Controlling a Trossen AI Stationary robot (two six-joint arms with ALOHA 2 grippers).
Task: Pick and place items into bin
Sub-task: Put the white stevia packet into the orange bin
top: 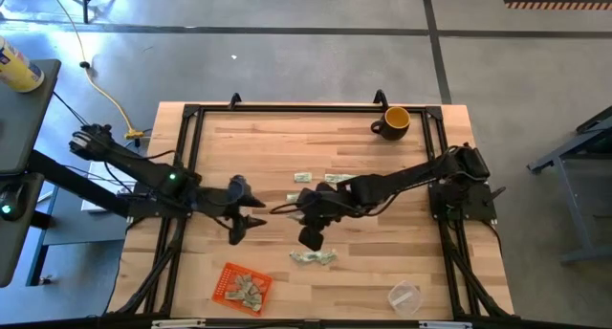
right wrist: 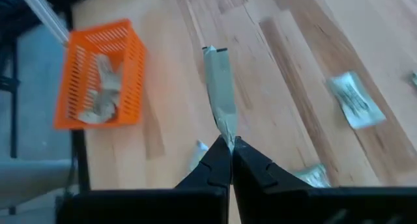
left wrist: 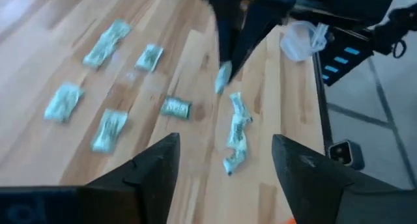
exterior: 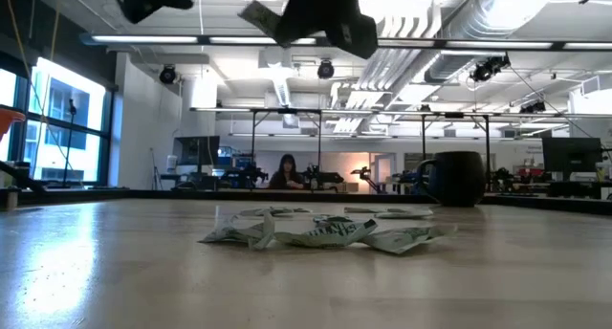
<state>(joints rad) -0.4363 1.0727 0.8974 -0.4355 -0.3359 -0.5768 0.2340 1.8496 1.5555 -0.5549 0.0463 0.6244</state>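
Note:
Several pale green-and-white paper items lie flat on the wooden table: a crumpled cluster (top: 314, 257) near the front and a few more (top: 320, 178) farther back. The orange bin (top: 241, 286) stands at the front left and holds some items (right wrist: 101, 87). My right gripper (right wrist: 229, 146) hangs above the cluster, shut on one item (right wrist: 220, 87). My left gripper (left wrist: 225, 168) is open with nothing between its fingers, left of the right gripper and above the table (top: 245, 224). My right gripper pinches one end (right wrist: 226, 134) of a paper item between its two fingertips. The fingers slant downward, and the item sticks out past them, along their line. It is lifted clear of the table, as the left wrist view also shows (left wrist: 223, 77).
A yellow-and-black mug (top: 394, 120) stands at the far right of the table. A clear plastic cup (top: 404, 296) lies at the front right. A black frame (top: 191, 114) runs round the table's edges. A person (exterior: 287, 171) sits far off in the room behind.

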